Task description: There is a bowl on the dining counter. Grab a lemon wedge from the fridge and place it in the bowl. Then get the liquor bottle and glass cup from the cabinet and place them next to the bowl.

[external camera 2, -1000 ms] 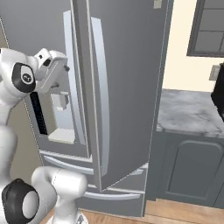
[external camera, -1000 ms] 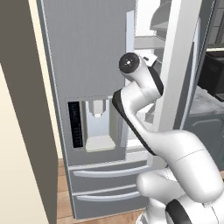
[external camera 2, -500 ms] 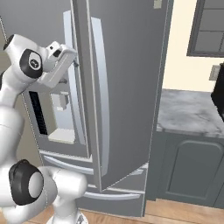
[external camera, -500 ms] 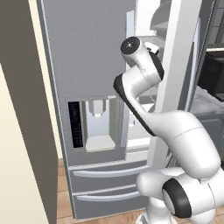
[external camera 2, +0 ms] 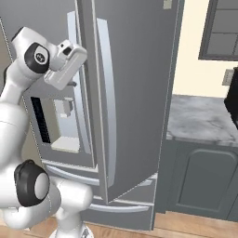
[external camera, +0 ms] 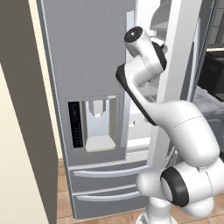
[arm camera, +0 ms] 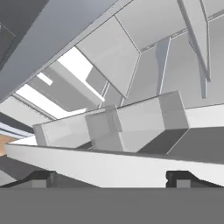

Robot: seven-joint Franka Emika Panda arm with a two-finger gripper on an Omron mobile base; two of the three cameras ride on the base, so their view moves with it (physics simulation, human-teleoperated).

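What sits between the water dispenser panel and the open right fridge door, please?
In the left base view, the robot's white arm reaches up into the gap between the dispenser and the open door, toward the fridge interior; its gripper stands open, holding nothing.

A wooden floor [external camera: 65, 183] is seen beneath the grey fridge [external camera: 87, 65], which stands on it. A grey marbled counter [external camera 2: 204, 118] is set beside the fridge, over a dark cabinet [external camera 2: 204, 181].

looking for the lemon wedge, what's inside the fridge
Past the open door, the fridge shows pale shelves and bins. No lemon wedge is visible; the door and arm cover most of the inside.
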